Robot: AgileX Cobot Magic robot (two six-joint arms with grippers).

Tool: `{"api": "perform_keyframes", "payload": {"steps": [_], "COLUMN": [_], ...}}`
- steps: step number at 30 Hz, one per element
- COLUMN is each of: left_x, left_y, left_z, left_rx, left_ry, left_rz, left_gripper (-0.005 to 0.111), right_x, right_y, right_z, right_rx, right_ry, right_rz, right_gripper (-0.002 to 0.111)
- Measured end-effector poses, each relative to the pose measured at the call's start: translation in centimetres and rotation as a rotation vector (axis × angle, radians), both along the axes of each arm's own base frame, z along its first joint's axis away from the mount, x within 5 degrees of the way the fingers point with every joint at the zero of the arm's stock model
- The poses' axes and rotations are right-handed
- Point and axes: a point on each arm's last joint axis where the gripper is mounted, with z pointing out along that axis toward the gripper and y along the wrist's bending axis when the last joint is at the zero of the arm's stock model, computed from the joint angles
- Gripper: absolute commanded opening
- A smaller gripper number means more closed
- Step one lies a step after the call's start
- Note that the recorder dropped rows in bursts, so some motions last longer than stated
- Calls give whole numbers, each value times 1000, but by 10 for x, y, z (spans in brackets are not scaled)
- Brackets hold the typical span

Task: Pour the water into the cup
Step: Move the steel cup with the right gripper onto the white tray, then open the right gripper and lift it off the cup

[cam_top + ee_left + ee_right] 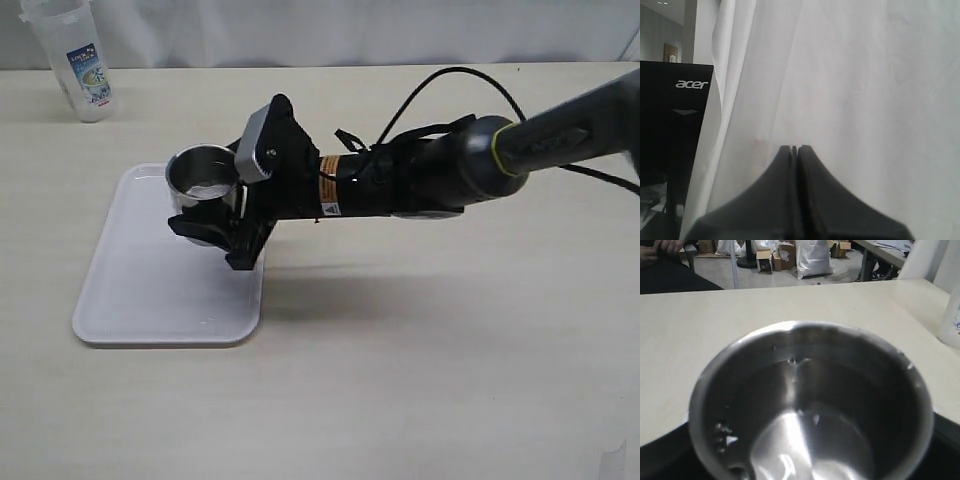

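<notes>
cup (203,178): grey steel, shiny inside, droplets | right jaws: clasped around cup | left jaws: pressed together, empty

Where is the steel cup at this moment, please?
In the exterior view the steel cup is left of centre, gripped by the right tool over the far right corner of the white tray; the clear plastic jug stands farther back.

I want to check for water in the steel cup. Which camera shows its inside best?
The right wrist view: the cup fills the picture, seen from above, its shiny inside and some droplets plain. The exterior view shows it small and from the side, over the white tray. The left wrist view shows no cup, mostly curtain.
</notes>
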Motion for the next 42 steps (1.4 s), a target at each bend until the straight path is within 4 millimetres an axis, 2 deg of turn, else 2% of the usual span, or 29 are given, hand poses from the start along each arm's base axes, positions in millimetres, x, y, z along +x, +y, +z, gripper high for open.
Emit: {"api": "perform_keyframes", "payload": {"steps": [3,7,14,28,32,35,38,39,42], "left_x": [0,0,0,0,0,0,0,0,0], "left_y": [0,0,0,0,0,0,0,0,0], "left_z": [0,0,0,0,0,0,0,0,0], "left_rx": [0,-2,-10,-24,-24,-24,-24,-24,-24], "left_ry": [0,1,1,2,2,2,2,2,2], "left_rz": [0,0,-2,-4,-4,-4,-4,-4,-4], "left_gripper": [0,0,0,0,0,0,0,0,0], "right_x": [8,18,33,36,35,35,35,35,35], "right_y": [13,29,39,39,39,39,39,39,39], "right_z": [-4,-28,-60,-73,-73,-74,-74,-74,-74], "right_rx": [13,0,-24,-52,-49,-49,-49,-49,-39], "right_ry": [19,34,68,82,82,83,83,83,90], "right_rz": [2,10,-9,-28,-24,-23,-23,-23,-26], "right_gripper": [4,4,4,5,23,49,83,90,95]}}
